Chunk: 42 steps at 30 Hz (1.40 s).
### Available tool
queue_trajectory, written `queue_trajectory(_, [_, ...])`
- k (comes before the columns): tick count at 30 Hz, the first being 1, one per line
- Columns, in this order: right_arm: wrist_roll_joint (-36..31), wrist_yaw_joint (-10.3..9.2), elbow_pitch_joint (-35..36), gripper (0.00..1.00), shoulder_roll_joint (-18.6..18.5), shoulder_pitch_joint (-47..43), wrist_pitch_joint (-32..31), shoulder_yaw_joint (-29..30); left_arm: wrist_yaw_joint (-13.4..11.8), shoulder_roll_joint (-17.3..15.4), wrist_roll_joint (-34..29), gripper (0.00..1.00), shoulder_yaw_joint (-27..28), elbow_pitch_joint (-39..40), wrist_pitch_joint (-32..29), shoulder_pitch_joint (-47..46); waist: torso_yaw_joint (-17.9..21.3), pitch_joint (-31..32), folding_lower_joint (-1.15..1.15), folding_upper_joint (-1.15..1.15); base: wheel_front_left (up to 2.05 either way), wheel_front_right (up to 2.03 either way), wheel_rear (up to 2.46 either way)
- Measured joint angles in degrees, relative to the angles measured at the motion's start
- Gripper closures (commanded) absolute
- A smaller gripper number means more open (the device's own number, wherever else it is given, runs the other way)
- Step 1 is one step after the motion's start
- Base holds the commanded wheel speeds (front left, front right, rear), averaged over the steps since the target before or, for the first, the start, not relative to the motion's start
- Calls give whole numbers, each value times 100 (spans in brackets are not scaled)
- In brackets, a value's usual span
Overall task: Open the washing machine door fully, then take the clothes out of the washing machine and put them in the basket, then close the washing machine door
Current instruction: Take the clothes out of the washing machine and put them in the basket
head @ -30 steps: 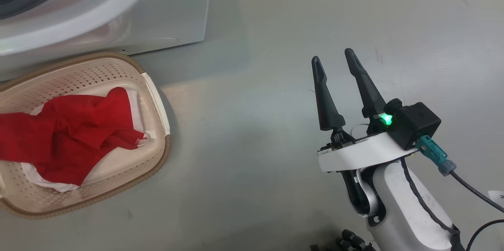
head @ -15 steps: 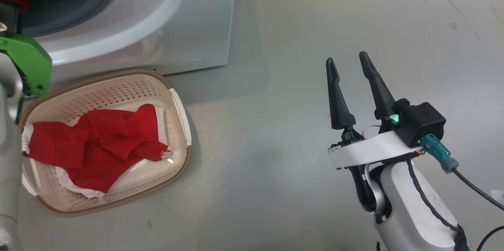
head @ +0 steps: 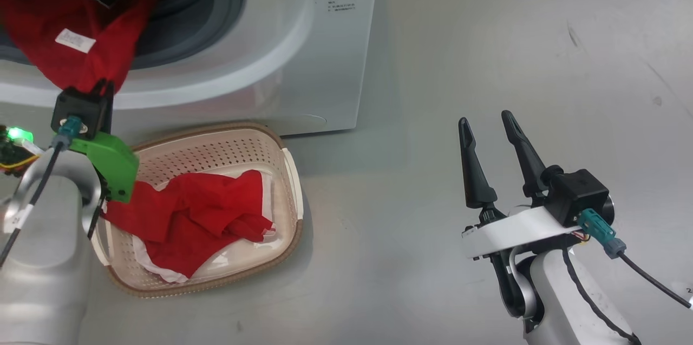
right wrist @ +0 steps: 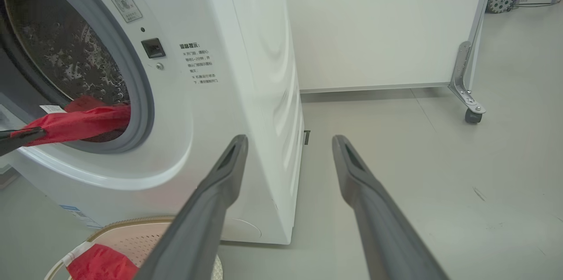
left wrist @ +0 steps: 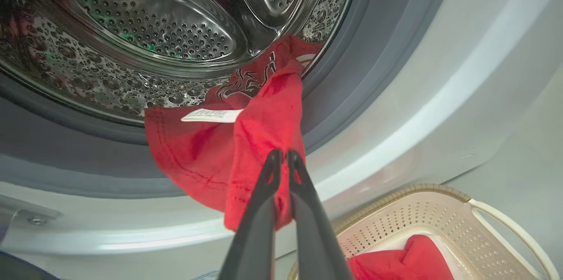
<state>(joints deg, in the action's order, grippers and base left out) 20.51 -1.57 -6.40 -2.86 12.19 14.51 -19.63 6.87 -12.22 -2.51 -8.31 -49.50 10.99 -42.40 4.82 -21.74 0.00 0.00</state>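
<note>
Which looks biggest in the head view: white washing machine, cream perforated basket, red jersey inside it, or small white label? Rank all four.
1. White washing machine, though cropped.
2. Cream perforated basket.
3. Red jersey in the basket.
4. Small white label.

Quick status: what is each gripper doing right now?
Left gripper: shut on a bright red fabric jersey with a white label.
Right gripper: open, holding nothing.

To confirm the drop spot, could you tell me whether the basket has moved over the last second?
No. The basket still sits on the floor against the machine, near its lower corner; only the camera has shifted.
</note>
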Motion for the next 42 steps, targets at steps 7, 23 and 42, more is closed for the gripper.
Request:
queue_trajectory(7, [-1, 93, -68, 0, 1, -209, 0, 103, 7, 13, 56, 100, -171, 29, 181, 565, -236, 394, 0, 0, 0, 0, 0])
queue_trajectory(23, [-5, 209, -108, 0, 1, -493, 0, 182, 23, 167, 728, 100, 276, 2351, 370, 1201, -609, 1008, 0, 0, 0, 0, 0])
queue_trajectory(42, [-26, 300, -89, 0, 2, -587, 0, 192, -254, 250, 805, 100, 900, 5297, 377, 2022, -551, 1066, 0, 0, 0, 0, 0])
